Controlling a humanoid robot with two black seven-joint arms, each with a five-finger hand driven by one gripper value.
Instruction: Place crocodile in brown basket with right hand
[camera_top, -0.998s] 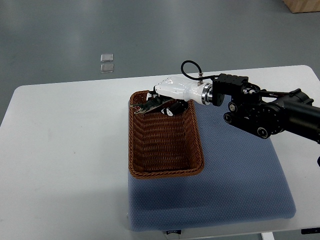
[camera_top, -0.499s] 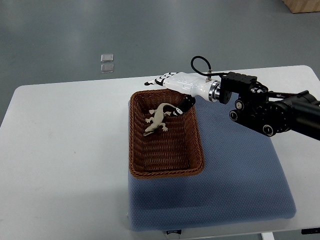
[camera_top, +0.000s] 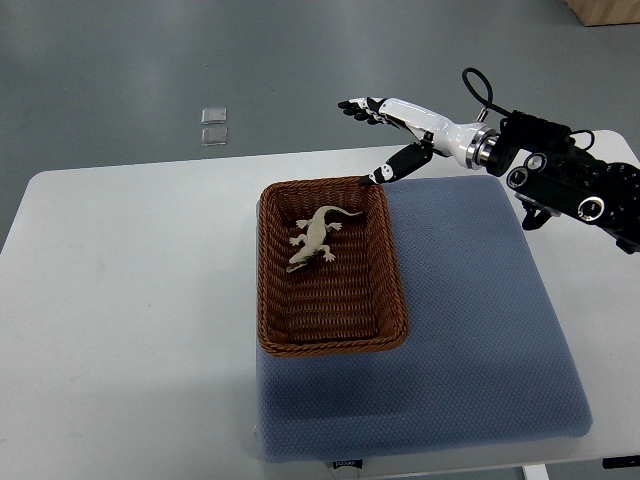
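A pale toy crocodile (camera_top: 316, 237) lies belly-up inside the brown wicker basket (camera_top: 331, 342), in its upper half. My right hand (camera_top: 372, 140) hovers above and behind the basket's far right corner, fingers spread and empty. Its white palm and dark fingertips (camera_top: 355, 106) point left, with the thumb reaching down toward the basket rim. The arm comes in from the right edge. No left arm shows.
The basket sits on the left edge of a blue-grey mat (camera_top: 470, 320) laid on a white table (camera_top: 120, 300). Two small clear squares (camera_top: 213, 125) lie on the floor beyond the table.
The right hand let go of the crocodile, which dropped into the basket. The hand then opened and drew back up and to the right, away from the basket.
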